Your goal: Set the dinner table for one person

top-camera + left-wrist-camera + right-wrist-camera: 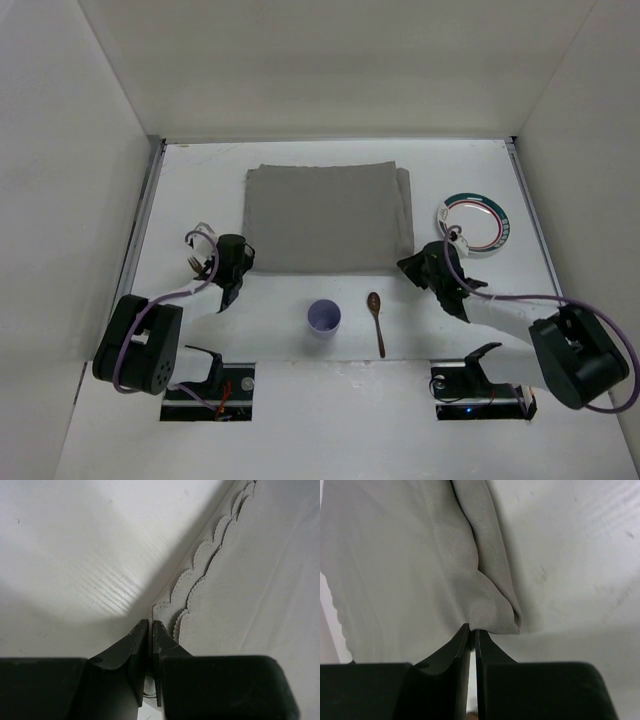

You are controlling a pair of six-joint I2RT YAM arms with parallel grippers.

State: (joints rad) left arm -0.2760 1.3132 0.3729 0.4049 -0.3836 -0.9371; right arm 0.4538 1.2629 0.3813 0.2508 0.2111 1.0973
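On the left of the white counter [200,180], beside its metal side rail [143,215], we list:

1. Left gripper [238,264]. It sits at the near-left corner of the grey cloth mat [330,215]. In the left wrist view its jaws are closed tip to tip [150,624], and the scalloped corner of the mat [240,580] reaches right up to them. We cannot tell whether any fabric is caught between the fingers.

2. Grey cloth mat. It lies flat in the middle of the counter, towards the far side, and looks folded, with layered edges showing at the left corner.

3. Purple cup [323,318]. It stands upright on bare counter, near the mat's front edge but apart from it, between the two arm bases.

4. Brown spoon [376,320]. It lies just right of the cup without touching it, bowl towards the mat and handle towards the near edge.

5. Right gripper [415,266]. It sits at the mat's near-right corner. In the right wrist view its jaws are closed [471,629], pinching a bunched fold of the grey fabric [485,580] that gathers down into the tips.

6. White plate with a green rim band [472,222]. It lies on the counter right of the mat and clear of it, near the right rail [530,215]. The right arm's cable crosses its near-left edge.
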